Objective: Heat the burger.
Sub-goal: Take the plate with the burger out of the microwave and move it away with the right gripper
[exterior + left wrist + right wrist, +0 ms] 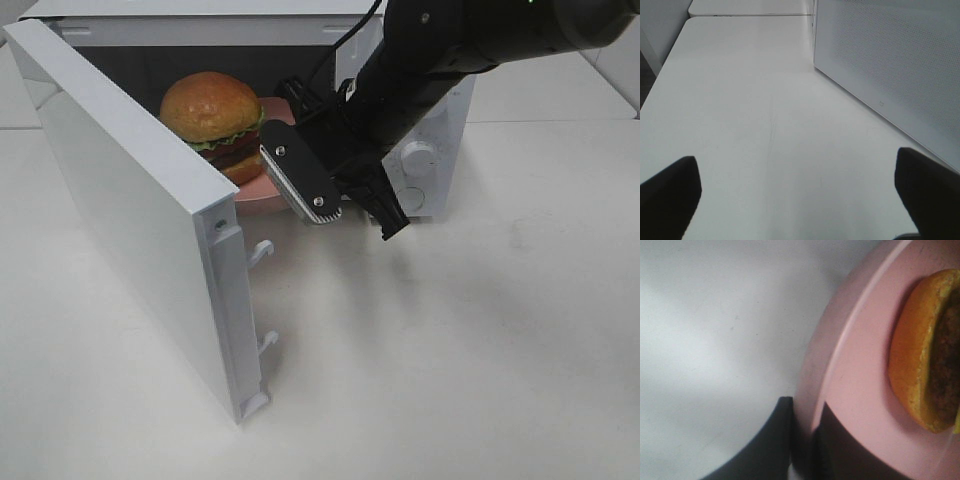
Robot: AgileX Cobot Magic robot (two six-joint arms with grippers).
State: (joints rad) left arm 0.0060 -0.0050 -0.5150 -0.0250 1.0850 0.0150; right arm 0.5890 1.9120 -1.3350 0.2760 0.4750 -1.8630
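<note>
bright, even overhead light washes the white table (480, 360) nearly flat, with only soft grey shadows under the arm and beside the microwave door (140, 220). the microwave's inside is dim. the high view is sharp. the left wrist view is pale, its near corners blurred. the right wrist view is close and soft, the pink plate (855, 390) out of focus.

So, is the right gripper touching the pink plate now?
Touching. The right wrist view shows the right gripper shut on the rim of the pink plate, one finger on each side, with the burger on it.
</note>
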